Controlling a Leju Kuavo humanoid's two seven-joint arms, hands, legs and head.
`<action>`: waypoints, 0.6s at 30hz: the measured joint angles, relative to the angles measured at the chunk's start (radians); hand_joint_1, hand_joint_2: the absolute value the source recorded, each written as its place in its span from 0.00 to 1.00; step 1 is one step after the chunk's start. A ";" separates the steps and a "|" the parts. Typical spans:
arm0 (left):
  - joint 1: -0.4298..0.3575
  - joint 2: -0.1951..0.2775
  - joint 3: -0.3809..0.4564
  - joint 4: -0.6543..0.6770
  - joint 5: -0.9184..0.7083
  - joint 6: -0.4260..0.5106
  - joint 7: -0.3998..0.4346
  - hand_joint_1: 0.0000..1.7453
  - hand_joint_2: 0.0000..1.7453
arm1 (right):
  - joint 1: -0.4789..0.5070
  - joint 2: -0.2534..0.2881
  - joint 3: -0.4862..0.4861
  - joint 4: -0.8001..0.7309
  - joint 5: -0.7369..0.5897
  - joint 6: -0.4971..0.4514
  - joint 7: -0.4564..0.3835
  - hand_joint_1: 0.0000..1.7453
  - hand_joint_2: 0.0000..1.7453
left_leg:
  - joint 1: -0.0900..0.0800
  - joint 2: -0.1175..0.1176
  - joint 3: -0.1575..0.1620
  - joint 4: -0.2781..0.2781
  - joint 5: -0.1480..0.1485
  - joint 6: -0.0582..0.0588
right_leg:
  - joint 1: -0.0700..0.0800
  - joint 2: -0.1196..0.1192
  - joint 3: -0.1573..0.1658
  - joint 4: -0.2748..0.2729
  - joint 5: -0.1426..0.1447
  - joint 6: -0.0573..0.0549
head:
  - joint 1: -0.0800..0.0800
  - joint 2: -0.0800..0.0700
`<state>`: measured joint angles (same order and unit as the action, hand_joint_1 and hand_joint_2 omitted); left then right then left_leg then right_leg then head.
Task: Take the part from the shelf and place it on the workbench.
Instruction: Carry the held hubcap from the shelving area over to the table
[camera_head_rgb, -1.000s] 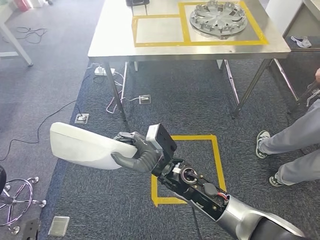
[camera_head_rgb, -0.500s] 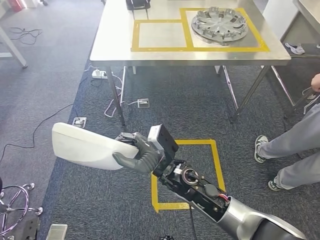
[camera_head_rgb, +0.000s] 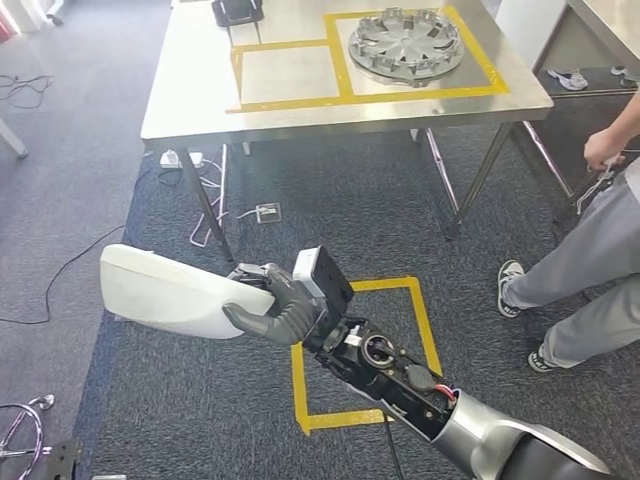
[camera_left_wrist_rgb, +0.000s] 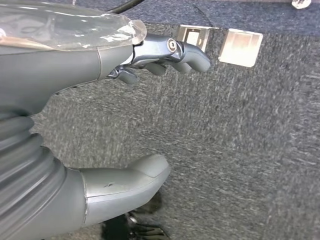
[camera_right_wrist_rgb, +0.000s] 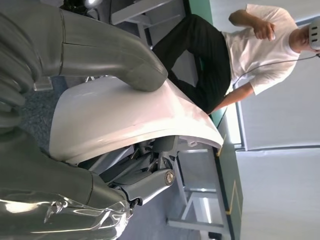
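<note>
My right hand (camera_head_rgb: 275, 305) grips one end of a long white curved part (camera_head_rgb: 166, 292), which sticks out to the left above the carpet. In the right wrist view the thumb (camera_right_wrist_rgb: 113, 50) presses on top of the white part (camera_right_wrist_rgb: 124, 117) and the fingers hold it from beneath. The steel workbench (camera_head_rgb: 189, 90) stands ahead, marked with two yellow taped rectangles. The left rectangle (camera_head_rgb: 287, 72) is bare; a silver wheel cover (camera_head_rgb: 405, 40) lies in the right one. My left hand (camera_left_wrist_rgb: 75, 70) hangs over grey carpet, fingers and thumb apart, holding nothing.
A person (camera_head_rgb: 596, 260) in grey trousers stands at the right, near the bench corner. A yellow taped square (camera_head_rgb: 362, 350) marks the carpet under my arm. Cables and a floor socket (camera_head_rgb: 268, 212) lie under the bench. A chair base (camera_head_rgb: 19, 435) sits at the lower left.
The camera has moved: the workbench and floor markings have shifted left in the picture and the person shows more. My right hand keeps the same grip on the white part.
</note>
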<state>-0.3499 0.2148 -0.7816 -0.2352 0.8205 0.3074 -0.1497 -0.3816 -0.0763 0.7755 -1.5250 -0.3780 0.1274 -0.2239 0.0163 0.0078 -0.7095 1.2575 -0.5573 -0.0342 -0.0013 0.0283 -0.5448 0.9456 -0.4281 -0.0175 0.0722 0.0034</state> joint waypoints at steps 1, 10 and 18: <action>0.002 0.000 0.000 0.000 0.000 0.000 0.000 0.00 1.00 | 0.001 0.000 0.000 0.001 0.000 0.000 0.000 1.00 1.00 | 0.000 -0.001 -0.002 -0.023 0.031 0.001 | 0.000 0.007 0.004 0.000 -0.003 0.000 | 0.000 0.000; -0.009 -0.002 0.000 0.000 -0.013 -0.001 0.000 0.00 1.00 | 0.000 0.000 -0.002 0.000 0.000 -0.005 0.000 1.00 1.00 | 0.000 -0.017 0.114 -0.302 0.158 0.035 | 0.001 0.024 0.006 0.032 -0.051 0.038 | 0.002 0.000; -0.006 -0.004 0.000 0.000 -0.013 -0.001 0.001 0.00 1.00 | 0.009 -0.002 -0.003 0.000 0.003 -0.018 0.001 1.00 1.00 | -0.003 0.016 0.164 -0.305 0.120 0.044 | -0.002 -0.024 -0.110 0.189 -0.035 0.043 | 0.019 0.000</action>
<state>-0.3562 0.2110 -0.7816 -0.2350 0.8077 0.3060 -0.1492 -0.3723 -0.0786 0.7721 -1.5246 -0.3753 0.1099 -0.2234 0.0136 0.0239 -0.5452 0.9528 -0.4368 0.0098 -0.0030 0.0043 -0.6546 1.1344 -0.4626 0.0257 0.0909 0.0034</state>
